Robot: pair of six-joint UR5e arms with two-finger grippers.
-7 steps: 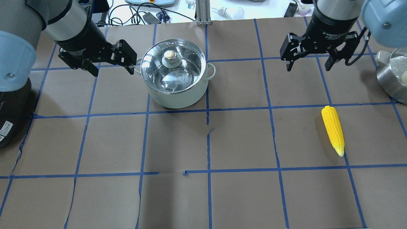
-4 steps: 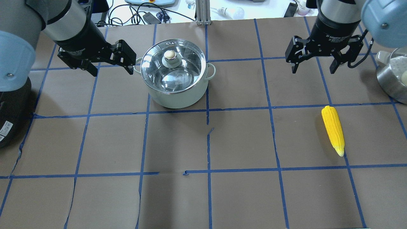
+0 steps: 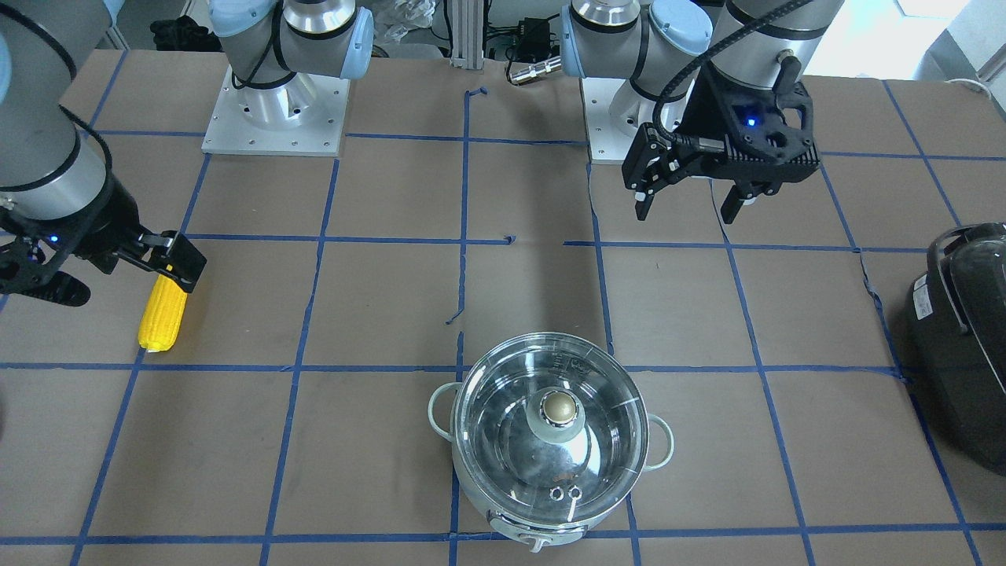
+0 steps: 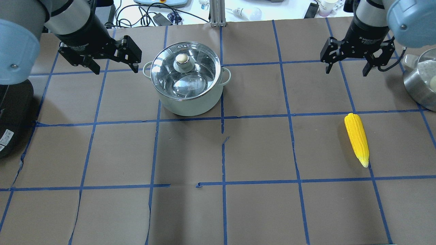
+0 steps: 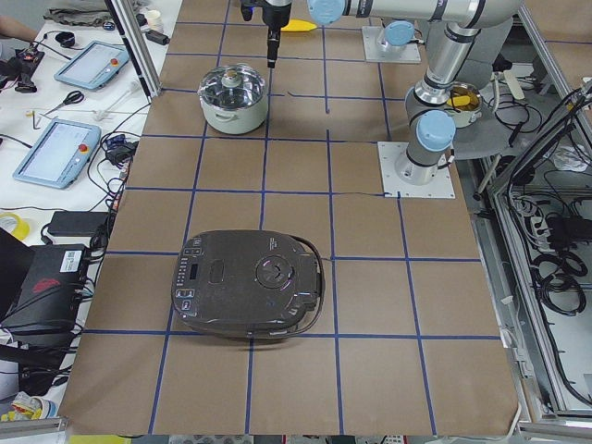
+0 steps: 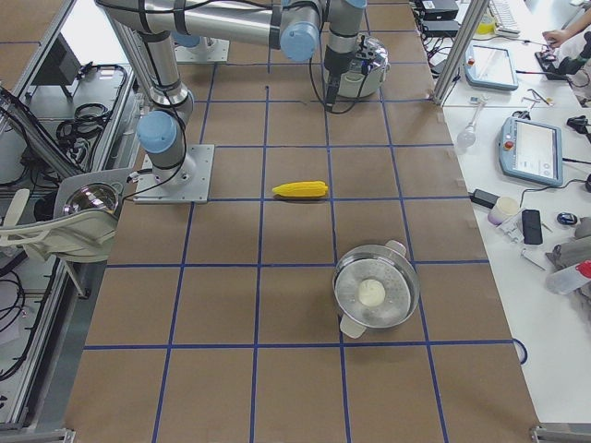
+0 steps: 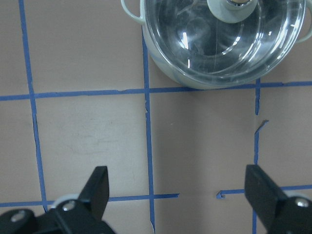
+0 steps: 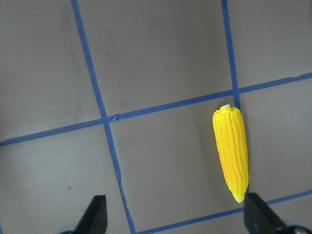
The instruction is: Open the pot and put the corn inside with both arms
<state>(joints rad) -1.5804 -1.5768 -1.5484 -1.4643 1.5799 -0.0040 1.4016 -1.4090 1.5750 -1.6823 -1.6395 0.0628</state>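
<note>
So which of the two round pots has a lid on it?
The pale mint pot: a clear glass lid with a gold knob covers it. The bare steel pot on the robot's far right is open on top.

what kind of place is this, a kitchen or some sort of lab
Most likely a robotics lab, not a kitchen: a left arm and a right arm are bolted to a table gridded with blue tape, and control tablets lie beside it.

Glossy glass-lidded metal pot (image 4: 187, 88), ridged plastic-looking corn (image 4: 356, 139), matt paper table (image 4: 259, 211).
</note>
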